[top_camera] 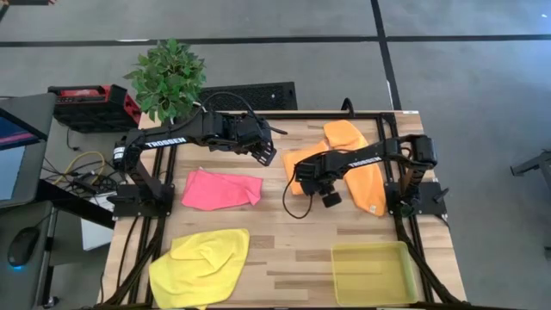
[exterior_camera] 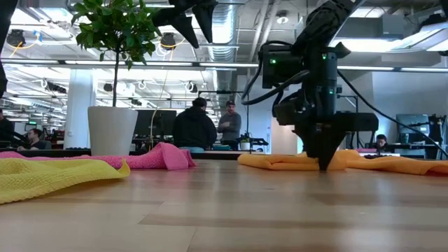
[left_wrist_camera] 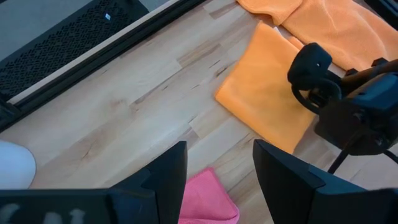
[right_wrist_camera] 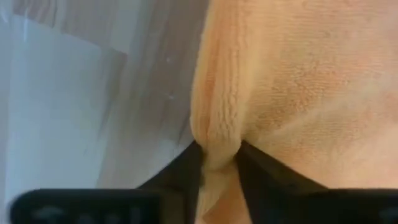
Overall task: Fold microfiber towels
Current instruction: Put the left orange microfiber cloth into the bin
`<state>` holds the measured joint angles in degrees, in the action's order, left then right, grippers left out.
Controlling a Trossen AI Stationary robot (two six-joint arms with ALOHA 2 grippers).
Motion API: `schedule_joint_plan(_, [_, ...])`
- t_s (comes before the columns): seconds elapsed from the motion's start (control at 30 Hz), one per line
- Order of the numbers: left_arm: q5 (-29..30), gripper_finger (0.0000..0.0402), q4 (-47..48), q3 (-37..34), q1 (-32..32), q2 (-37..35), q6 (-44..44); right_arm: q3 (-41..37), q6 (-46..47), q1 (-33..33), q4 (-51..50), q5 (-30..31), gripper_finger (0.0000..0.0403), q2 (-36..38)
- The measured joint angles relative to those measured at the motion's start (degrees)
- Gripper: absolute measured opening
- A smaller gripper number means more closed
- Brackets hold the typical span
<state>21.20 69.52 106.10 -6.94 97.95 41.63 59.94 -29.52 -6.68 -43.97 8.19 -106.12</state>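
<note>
The jaws of the right gripper (right_wrist_camera: pixel 219 163) pinch a raised fold at the edge of an orange microfiber towel (top_camera: pixel 300 176) lying on the wooden desk (top_camera: pixel 293 241). A second orange towel (top_camera: pixel 357 151) lies just beyond it. The left gripper (left_wrist_camera: pixel 219 180) hovers above, jaws spread, empty. A hot pink towel (top_camera: pixel 220 189) sits beside the orange towel, a yellow towel (top_camera: pixel 200 263) farther off.

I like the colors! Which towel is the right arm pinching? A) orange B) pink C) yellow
A: in the right wrist view the right gripper has its fingers closed on a pinched fold of an orange towel, while the pink towel and the yellow towel lie apart from it on the table.
</note>
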Motion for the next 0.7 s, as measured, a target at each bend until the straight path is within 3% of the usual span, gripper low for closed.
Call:
schedule_joint_plan(0.23, [-0.04, 0.0176, 0.02, 0.00, 0.02, 0.00, 0.00, -0.01, 1.70, 0.00, 1.04, -0.09, 0.0011, 0.67])
schedule_joint_plan(0.43, [-0.11, 0.0176, 0.17, 0.00, 0.02, -0.02, -0.41, -0.27, 5.04, 1.95, -3.94, -3.55, 0.0011, 8.07])
schedule_joint_plan(0.7, [-2.82, 0.0176, 0.00, 0.00, 0.07, -0.04, -3.02, -0.26, 17.32, 6.56, -19.09, -8.14, 0.0007, 17.15])
